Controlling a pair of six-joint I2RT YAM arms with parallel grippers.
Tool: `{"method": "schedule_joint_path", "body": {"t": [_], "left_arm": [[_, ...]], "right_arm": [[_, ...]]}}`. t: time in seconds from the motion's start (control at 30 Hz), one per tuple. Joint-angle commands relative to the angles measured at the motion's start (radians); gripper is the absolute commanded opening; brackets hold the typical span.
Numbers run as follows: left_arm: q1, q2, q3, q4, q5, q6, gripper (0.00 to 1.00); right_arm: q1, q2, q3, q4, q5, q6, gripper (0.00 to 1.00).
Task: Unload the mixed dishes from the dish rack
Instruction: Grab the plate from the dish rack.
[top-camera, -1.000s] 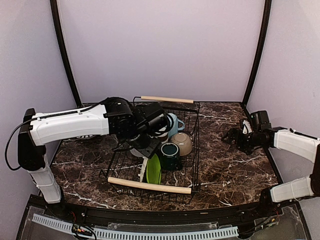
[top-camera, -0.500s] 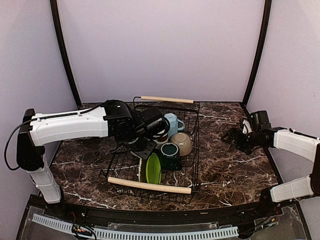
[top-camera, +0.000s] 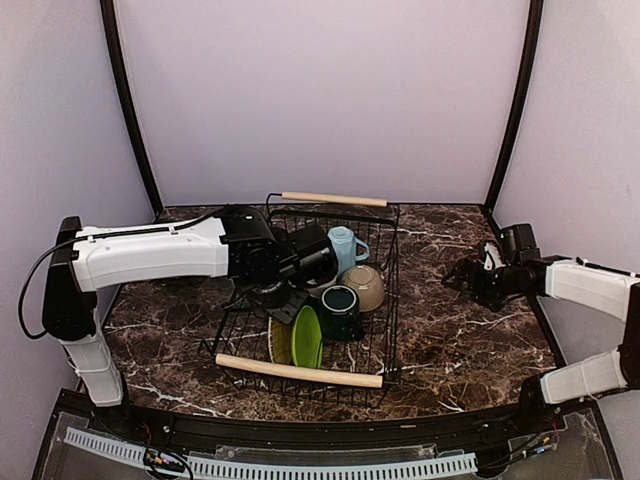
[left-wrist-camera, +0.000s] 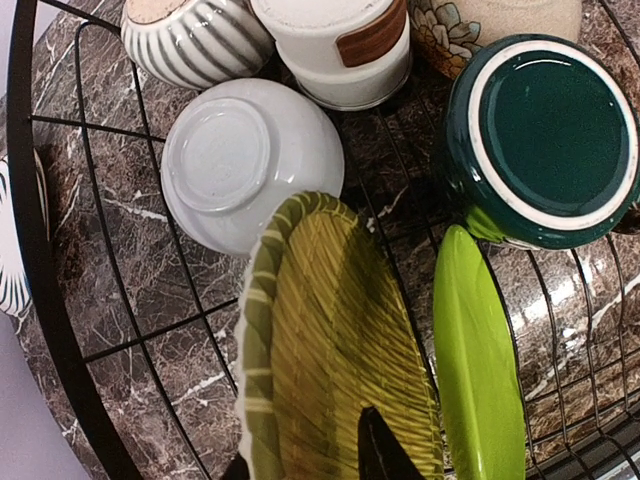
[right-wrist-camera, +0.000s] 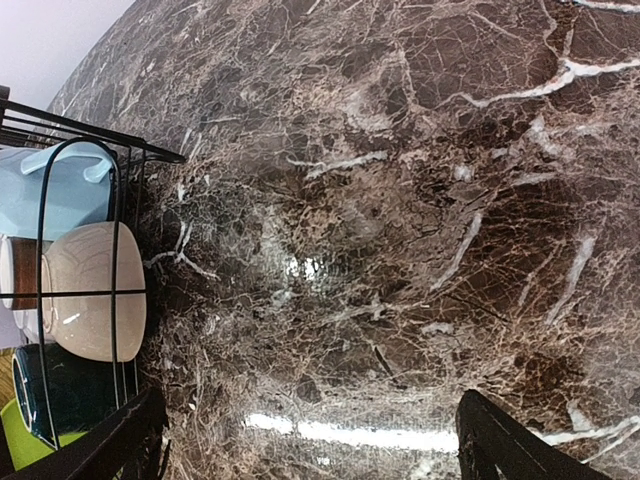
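Note:
The black wire dish rack (top-camera: 300, 371) with wooden handles stands mid-table. It holds a light-blue mug (top-camera: 345, 245), a beige bowl (top-camera: 366, 286), a dark-teal mug (top-camera: 340, 304), a green plate (top-camera: 308, 338) and an olive plate (top-camera: 279, 341). My left gripper (top-camera: 286, 302) reaches down into the rack. In the left wrist view it (left-wrist-camera: 305, 460) is closing on the olive plate's (left-wrist-camera: 330, 330) rim, one finger on each side. Beyond lie a white bowl (left-wrist-camera: 245, 160), a grey-striped mug (left-wrist-camera: 190, 40) and a white-brown cup (left-wrist-camera: 340, 45). My right gripper (top-camera: 462, 275) is open and empty over bare table.
A white-patterned plate (left-wrist-camera: 10, 250) lies just outside the rack's left wall (left-wrist-camera: 40, 260). The right wrist view shows marble table (right-wrist-camera: 400, 200) under the open right gripper (right-wrist-camera: 310, 440), with the rack's right wall (right-wrist-camera: 115, 300) at the left. Dark curved posts stand at both back corners.
My left gripper has drawn back and down into the rack's near left part. The olive plate now shows its face beside the green plate. The right arm has barely moved.

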Motion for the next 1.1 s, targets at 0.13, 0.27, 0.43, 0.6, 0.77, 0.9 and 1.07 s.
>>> {"method": "schedule_joint_path", "body": {"t": [0.13,0.27,0.43,0.6,0.77,0.9,1.07], "left_arm": [[-0.013,0.037,0.072,-0.116,-0.018,-0.05,0.16],[-0.014,0.038,0.1,-0.147,-0.023,-0.063,0.11],[-0.016,0.042,0.137,-0.178,-0.031,-0.071,0.04],[-0.017,0.049,0.181,-0.205,-0.046,-0.073,0.02],[-0.017,0.065,0.241,-0.243,-0.081,-0.068,0.01],[-0.019,0.066,0.309,-0.272,-0.115,-0.055,0.01],[-0.018,0.054,0.412,-0.3,-0.166,-0.005,0.01]], "right_arm": [[0.005,0.024,-0.016,0.042,-0.006,0.003,0.99],[0.005,0.031,-0.016,0.044,-0.003,0.001,0.99],[0.005,0.038,-0.016,0.046,0.0,-0.002,0.99],[0.005,0.039,-0.01,0.041,0.0,-0.004,0.99],[0.005,0.029,-0.004,0.035,0.002,-0.004,0.99],[0.005,0.027,0.006,0.023,0.007,-0.006,0.99],[0.004,0.024,0.015,0.013,0.003,-0.006,0.99]]}}
